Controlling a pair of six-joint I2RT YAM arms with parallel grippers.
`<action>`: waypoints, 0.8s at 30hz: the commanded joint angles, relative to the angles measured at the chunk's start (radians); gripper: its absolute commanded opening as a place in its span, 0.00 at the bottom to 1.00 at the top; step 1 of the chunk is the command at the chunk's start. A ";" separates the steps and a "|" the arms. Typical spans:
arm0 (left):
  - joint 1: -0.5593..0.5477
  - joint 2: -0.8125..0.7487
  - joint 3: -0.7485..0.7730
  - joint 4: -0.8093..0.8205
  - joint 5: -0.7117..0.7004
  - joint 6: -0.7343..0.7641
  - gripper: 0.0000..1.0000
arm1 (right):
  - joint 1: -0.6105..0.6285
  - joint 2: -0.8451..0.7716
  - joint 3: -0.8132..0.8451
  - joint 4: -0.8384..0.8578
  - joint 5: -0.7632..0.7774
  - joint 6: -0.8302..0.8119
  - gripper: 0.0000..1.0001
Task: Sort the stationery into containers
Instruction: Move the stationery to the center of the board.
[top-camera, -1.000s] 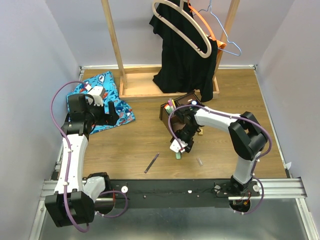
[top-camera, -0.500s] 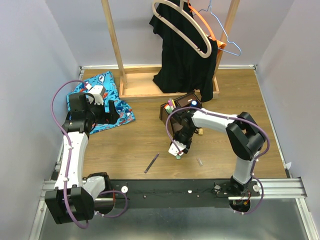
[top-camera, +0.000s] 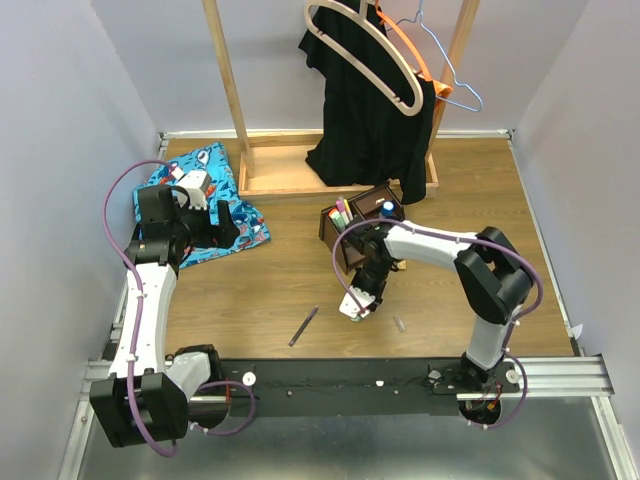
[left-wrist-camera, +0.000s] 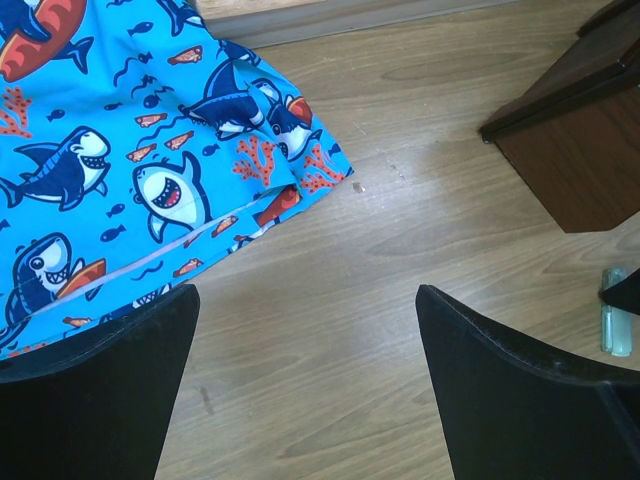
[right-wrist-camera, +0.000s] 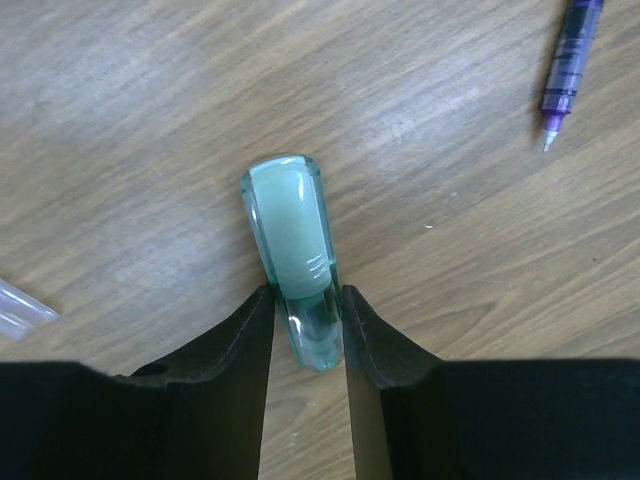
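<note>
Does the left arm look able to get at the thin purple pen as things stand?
Probably yes. The purple pen lies on the table, nothing over it. The left gripper is open and empty; the right gripper, part open around the pale green marker, is not between them.

I see a table (right-wrist-camera: 140, 110) of smooth wood-grain board with a faint sheen. The pale green marker (right-wrist-camera: 290, 235) is glossy translucent plastic, and the purple pen (right-wrist-camera: 572, 60) looks like clear tinted plastic. The right gripper (right-wrist-camera: 306, 298) has matt black fingers (right-wrist-camera: 235, 345). The shark-print cloth (left-wrist-camera: 100, 150) is matt fabric; the organizer (left-wrist-camera: 585, 170) is dark, dull-finished wood.
</note>
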 joint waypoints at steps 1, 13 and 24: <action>0.006 -0.006 0.015 0.024 0.034 -0.006 0.99 | 0.013 -0.070 -0.096 0.015 -0.010 0.163 0.40; 0.006 0.002 0.018 0.031 0.047 -0.049 0.99 | 0.010 -0.145 -0.200 0.200 -0.042 0.742 0.56; 0.006 -0.004 0.019 0.021 0.044 -0.050 0.99 | 0.010 -0.243 -0.309 0.277 0.013 0.694 0.57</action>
